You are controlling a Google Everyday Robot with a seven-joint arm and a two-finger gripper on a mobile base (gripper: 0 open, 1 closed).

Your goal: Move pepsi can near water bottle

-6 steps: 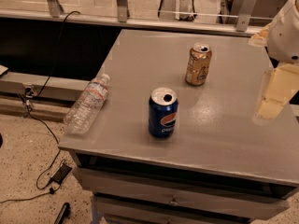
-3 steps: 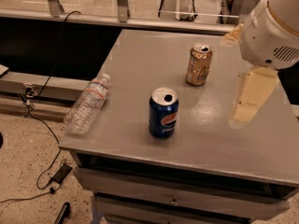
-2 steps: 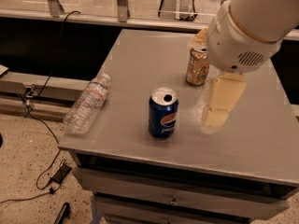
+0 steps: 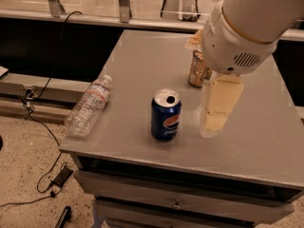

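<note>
The pepsi can (image 4: 166,114), dark blue with the round logo and a silver top, stands upright near the front middle of the grey table (image 4: 142,56). The water bottle (image 4: 89,107), clear with a white cap, lies on its side at the table's left edge, partly over it, a can's length or so left of the pepsi can. My gripper (image 4: 212,126), cream-coloured under a large white wrist, hangs just right of the pepsi can, well above the table and apart from the can.
A gold can (image 4: 197,70) stands behind the gripper, partly hidden by the wrist. Drawers (image 4: 175,201) sit below the table's front edge. Cables (image 4: 47,175) lie on the floor at the left. A rail and posts run along the back.
My arm has swung in from the right edge toward the left and forward. The gripper now hangs close beside the pepsi can. The cans and bottle have not moved.
</note>
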